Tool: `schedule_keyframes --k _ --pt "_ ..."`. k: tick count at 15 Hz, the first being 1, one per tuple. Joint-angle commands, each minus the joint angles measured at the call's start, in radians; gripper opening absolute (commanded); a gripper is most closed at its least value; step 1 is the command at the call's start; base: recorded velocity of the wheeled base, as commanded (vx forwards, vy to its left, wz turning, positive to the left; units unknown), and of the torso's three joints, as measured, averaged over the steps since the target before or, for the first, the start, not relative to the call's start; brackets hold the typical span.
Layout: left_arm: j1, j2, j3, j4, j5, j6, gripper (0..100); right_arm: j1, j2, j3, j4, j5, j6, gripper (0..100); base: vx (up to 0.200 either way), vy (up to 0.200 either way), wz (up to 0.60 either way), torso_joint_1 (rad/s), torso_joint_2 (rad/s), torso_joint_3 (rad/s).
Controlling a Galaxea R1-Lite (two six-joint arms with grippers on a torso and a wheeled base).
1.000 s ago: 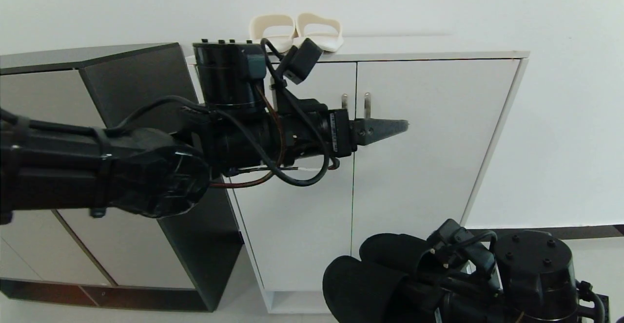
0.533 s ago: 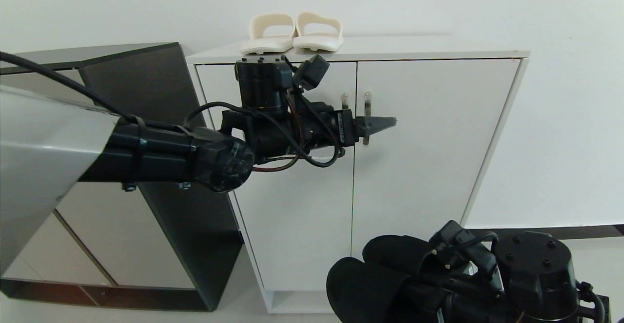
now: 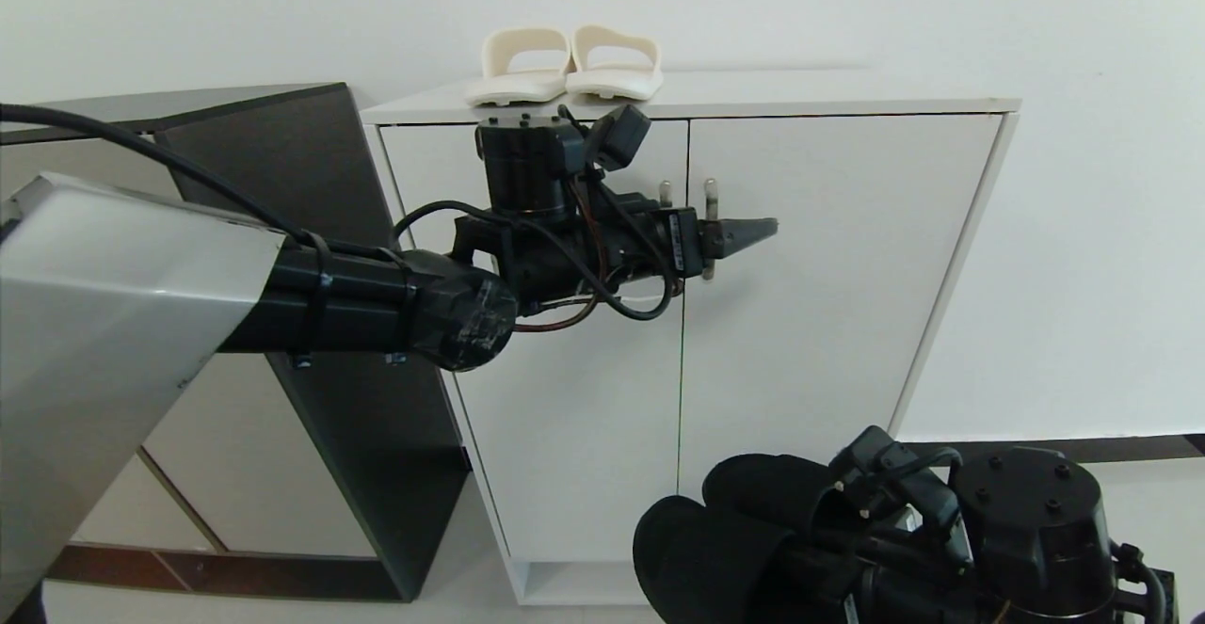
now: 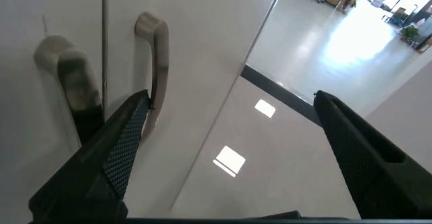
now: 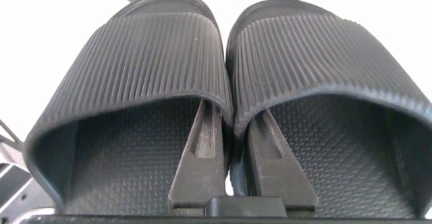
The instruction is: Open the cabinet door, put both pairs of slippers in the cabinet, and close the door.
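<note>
The white cabinet (image 3: 810,257) has both doors shut. A cream pair of slippers (image 3: 565,64) rests on its top. My left gripper (image 3: 761,227) is open in front of the doors, at the height of the right door's metal handle (image 3: 709,193). In the left wrist view this handle (image 4: 159,55) sits just beside one fingertip (image 4: 138,109) of my left gripper (image 4: 231,97), and the left door's handle (image 4: 67,72) is further aside. Low at the front right, my right gripper (image 5: 233,126) is shut on the black pair of slippers (image 3: 725,530), pinching the inner walls of the two slippers (image 5: 155,75) together.
A dark cabinet (image 3: 273,144) with pale panels stands against the white cabinet's left side. A white wall (image 3: 1083,229) lies behind and to the right, with floor (image 4: 304,69) beyond the cabinet's right side.
My left arm has stretched out toward the cabinet, bringing the open gripper up to the right door's handle. The right arm with the black slippers has barely moved.
</note>
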Motion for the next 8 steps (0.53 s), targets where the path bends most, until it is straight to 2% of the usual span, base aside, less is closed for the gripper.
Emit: schedule_keyframes --k 1,2,3,5,7,8 --pt "-0.011 0.002 -0.003 -0.001 0.000 0.000 100 0.000 0.000 0.003 0.000 0.000 0.000 0 0.000 0.000 0.00 0.000 0.00 0.000" --pt "-0.013 0.006 -0.006 -0.001 0.000 0.000 100 0.000 -0.005 0.007 0.000 0.001 0.000 0 0.000 0.000 0.00 0.000 0.00 0.000" --pt "-0.016 0.010 -0.006 -0.001 0.000 0.000 0 0.000 -0.007 0.009 0.000 0.001 -0.002 0 0.000 0.000 0.00 0.000 0.00 0.000" --pt "-0.016 0.007 0.002 -0.002 -0.004 0.000 0 0.000 -0.005 0.012 0.000 0.009 0.000 0 0.000 0.000 0.00 0.000 0.00 0.000" --pt "-0.034 -0.034 0.088 -0.025 -0.004 0.003 0 0.003 -0.023 0.039 0.000 0.030 -0.005 0 0.000 0.000 0.00 0.000 0.00 0.000" --pt "-0.037 -0.059 0.137 -0.053 -0.006 0.006 0 0.002 -0.043 0.056 0.000 0.087 -0.006 0 0.000 0.000 0.00 0.000 0.00 0.000"
